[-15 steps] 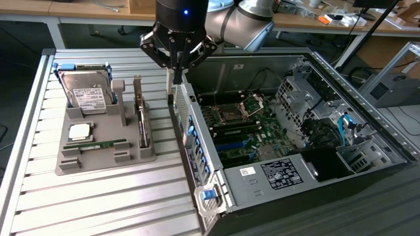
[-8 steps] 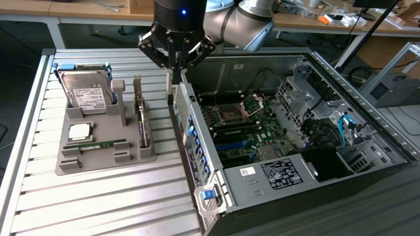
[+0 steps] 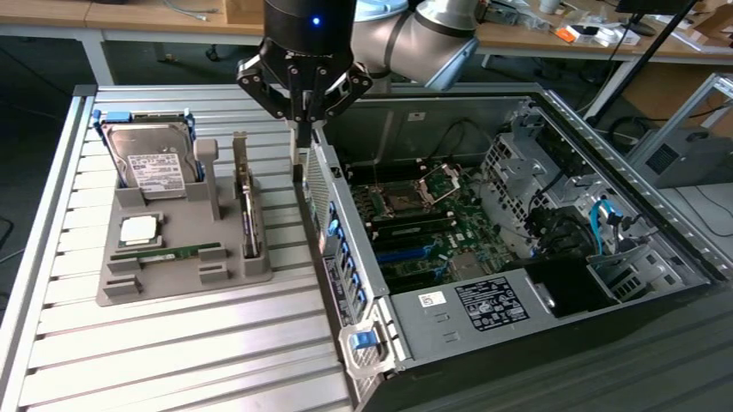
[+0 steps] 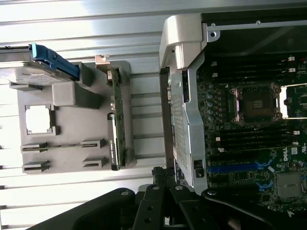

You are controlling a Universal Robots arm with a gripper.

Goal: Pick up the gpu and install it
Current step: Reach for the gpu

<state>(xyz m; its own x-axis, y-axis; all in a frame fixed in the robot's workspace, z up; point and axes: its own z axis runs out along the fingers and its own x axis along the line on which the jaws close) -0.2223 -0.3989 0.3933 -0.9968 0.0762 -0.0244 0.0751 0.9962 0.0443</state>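
Note:
The gpu is a thin dark card with a silver bracket. It stands on edge in a slot at the exterior view's right side of the grey holder. The wrist view shows the gpu edge-on in that same slot. My gripper points straight down, shut with nothing between its fingers. It hangs over the open computer case's rear wall, a short way toward the exterior view's right of the gpu and above it. In the wrist view the gripper sits over the gap between holder and case.
The grey holder also carries a silver hard drive in a blue frame, a CPU and a green RAM stick. The open case shows its motherboard with blue slots. Everything rests on a slatted metal table.

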